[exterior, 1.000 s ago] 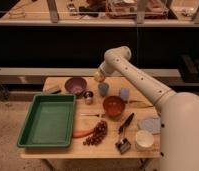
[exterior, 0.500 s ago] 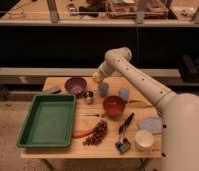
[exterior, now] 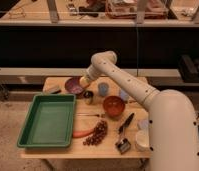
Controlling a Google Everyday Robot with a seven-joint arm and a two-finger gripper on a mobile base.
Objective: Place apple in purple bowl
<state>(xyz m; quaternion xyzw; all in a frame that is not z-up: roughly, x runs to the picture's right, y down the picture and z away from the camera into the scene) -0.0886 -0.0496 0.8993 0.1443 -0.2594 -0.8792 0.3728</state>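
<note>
Gripper: end of the white arm (exterior: 84, 81), low at the purple bowl's (exterior: 73, 85) right rim
Apple: not visible
Table (exterior: 58, 150): green tray (exterior: 48, 121), orange-brown bowl (exterior: 114, 106), carrot (exterior: 83, 133), grape bunch (exterior: 96, 133), metal cup (exterior: 88, 97)

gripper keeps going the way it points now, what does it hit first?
Probably the purple bowl: the gripper sits at the bowl's right rim, pointing down-left toward it. Depth is unclear, so it might meet the table beside it instead.

The white arm (exterior: 124, 82) reaches from the lower right, elbow bent high, its gripper (exterior: 82, 83) lowered near the table's far edge.
</note>
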